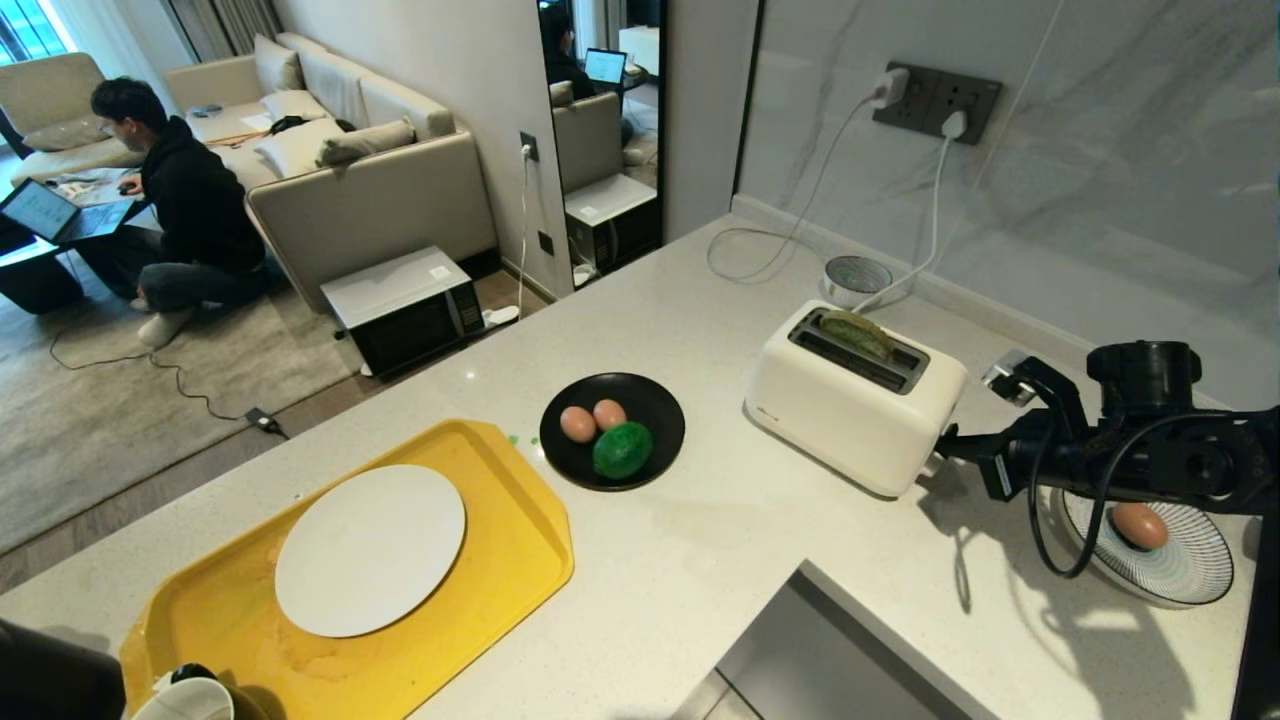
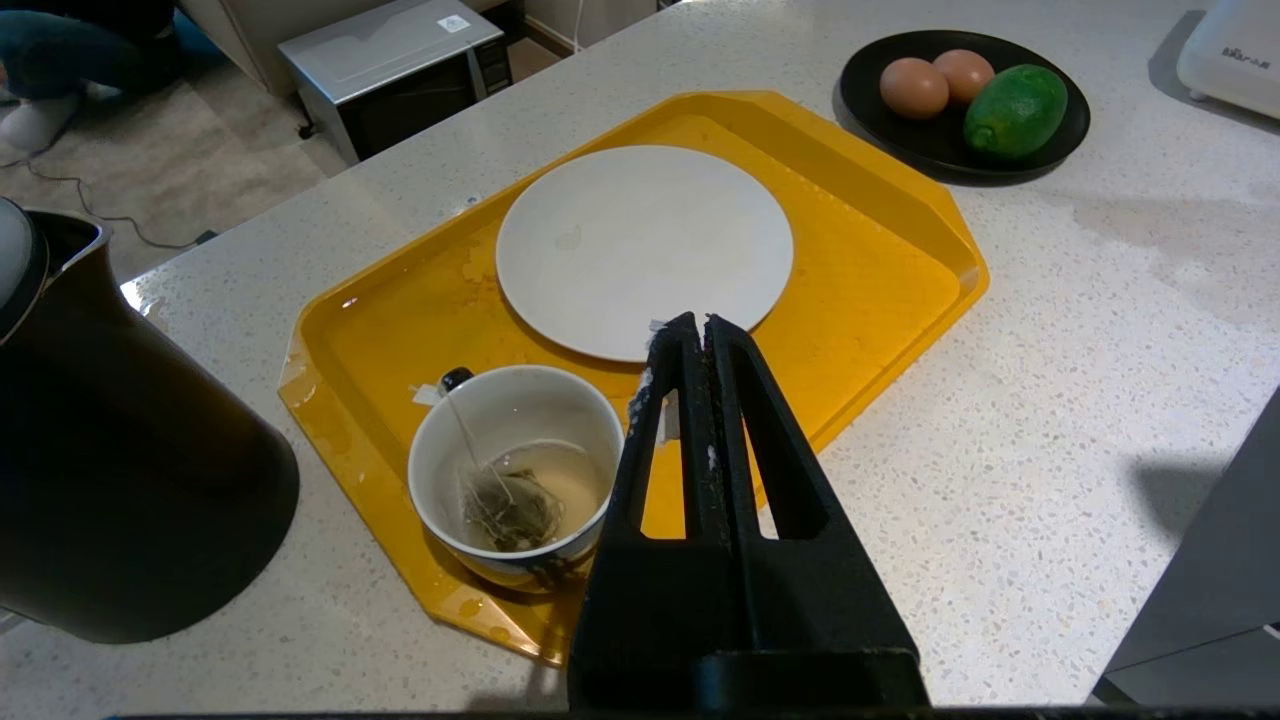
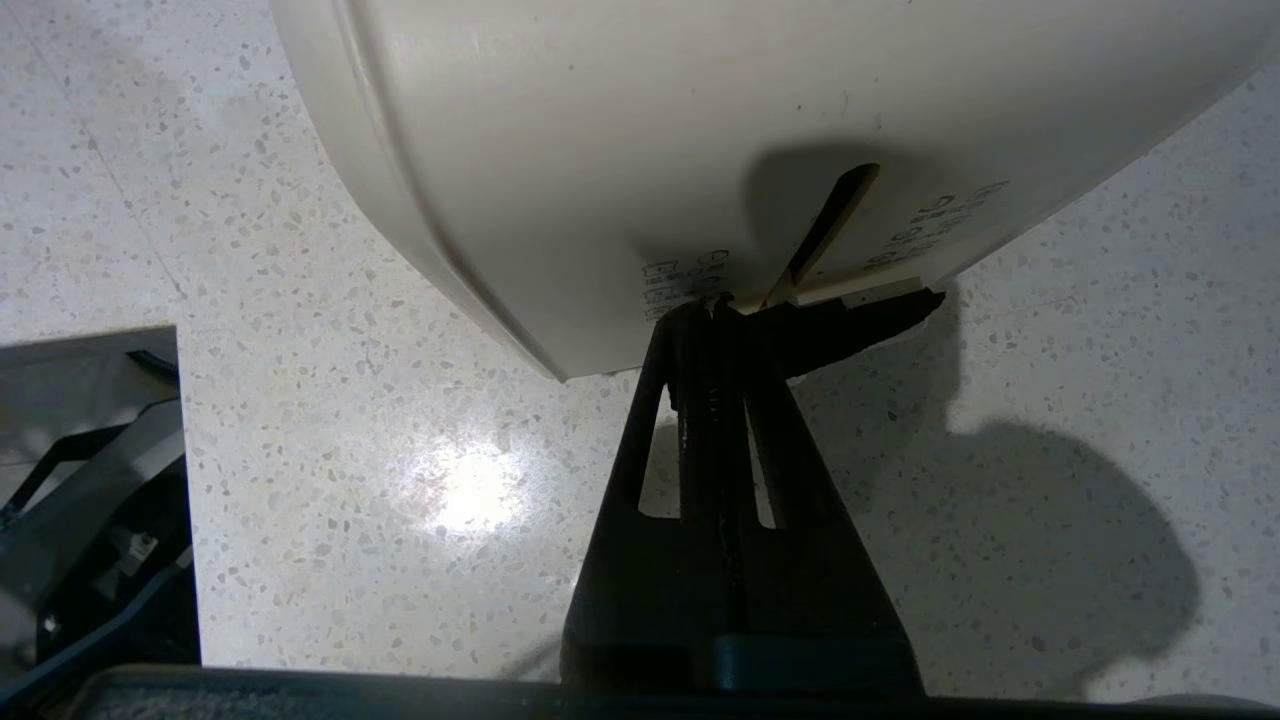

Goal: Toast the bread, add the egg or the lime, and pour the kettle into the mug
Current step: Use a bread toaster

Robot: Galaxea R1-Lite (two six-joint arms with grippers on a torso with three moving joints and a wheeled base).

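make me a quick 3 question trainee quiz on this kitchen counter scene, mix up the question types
1. True or false: the bread lies on the white plate.
2. What touches the toaster's lever end? A) left gripper B) right gripper C) neither
3. How many eggs share the black dish with the lime?

Key: 1. False, it stands in the toaster slot. 2. B, fingers shut. 3. Two.

A yellow tray (image 1: 500, 560) lies on the speckled white table (image 1: 700, 560) with a white plate (image 1: 370, 550) on it. A black dish (image 1: 655, 400) sits beside the tray. Beyond the table, a person (image 1: 190, 210) sits on the carpet at a laptop (image 1: 45, 212), near a beige sofa (image 1: 370, 190) and a microwave (image 1: 405, 310) on the floor.
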